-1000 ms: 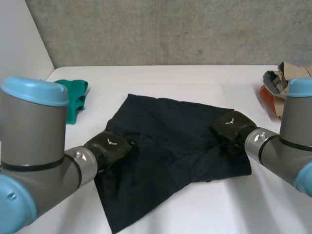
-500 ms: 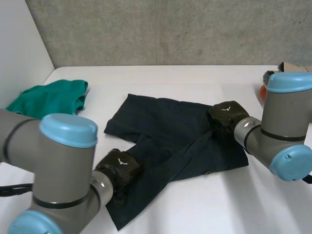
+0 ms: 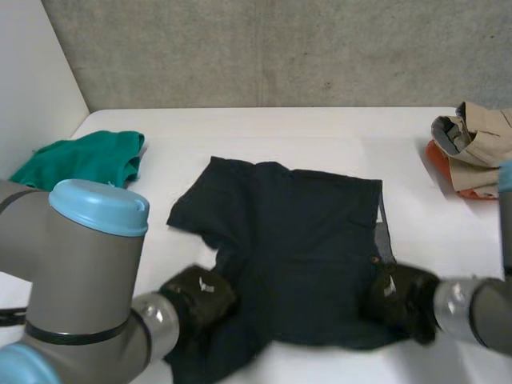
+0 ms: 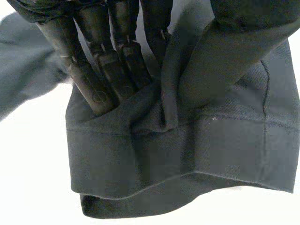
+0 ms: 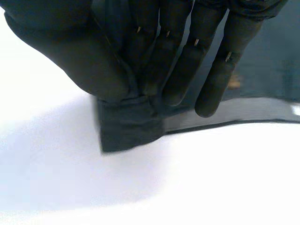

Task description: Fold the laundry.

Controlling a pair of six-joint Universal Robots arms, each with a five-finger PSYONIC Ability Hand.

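Dark shorts [image 3: 296, 240] are spread across the middle of the white table [image 3: 320, 132], with the waistband to the right. In the left wrist view a fold above the near-left hem is seen pinched by the left hand [image 4: 108, 56]. The near-right corner is clamped between the thumb and straight fingers of the right hand [image 5: 93, 56]. In the head view a green garment [image 3: 80, 160] is seen far left, and a beige garment [image 3: 476, 132] far right.
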